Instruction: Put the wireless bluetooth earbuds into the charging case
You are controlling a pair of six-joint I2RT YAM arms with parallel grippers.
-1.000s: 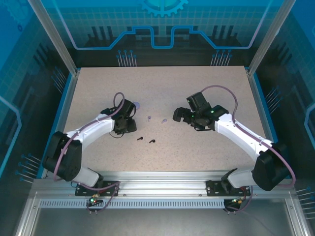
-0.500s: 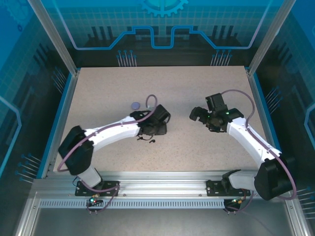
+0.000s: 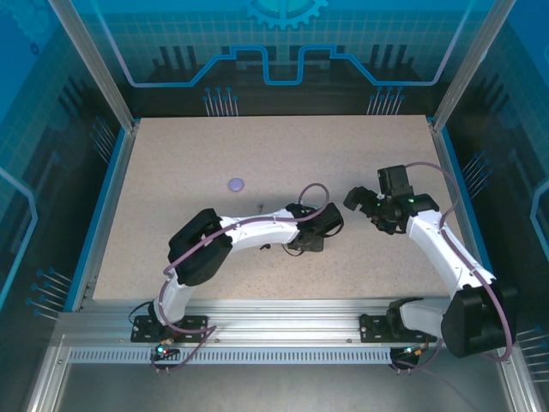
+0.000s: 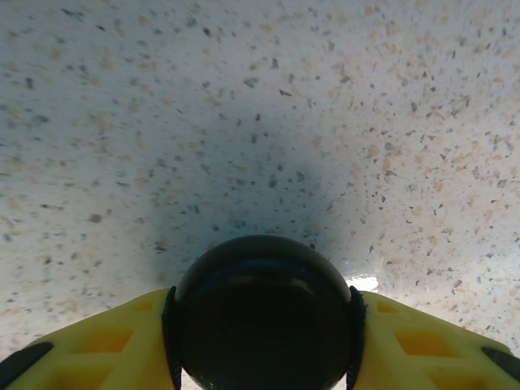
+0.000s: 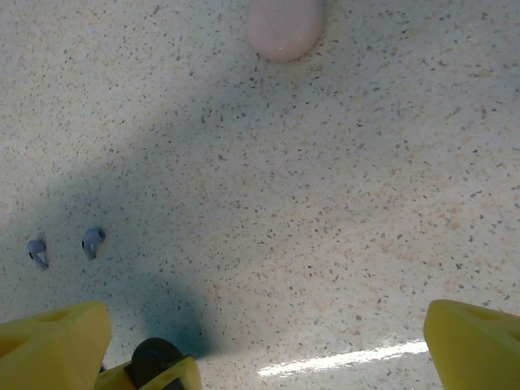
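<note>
My left jaws were clenched on the round black case (image 4: pixel 264 313), low over the desk (image 4: pixel 244 97); I judged it best to set it down flat and steady before letting go. My right jaws hung wide open, with two lilac earbuds (image 5: pixel 93 242) on the desk near them and a pink case (image 5: pixel 284 28) farther ahead.

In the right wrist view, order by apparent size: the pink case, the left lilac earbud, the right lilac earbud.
Largest: pink case, though cropped.
Then left lilac earbud and right lilac earbud: alike, unranked.

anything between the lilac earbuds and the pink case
No; the right wrist view shows bare table between the lilac earbuds and the pink case.
</note>
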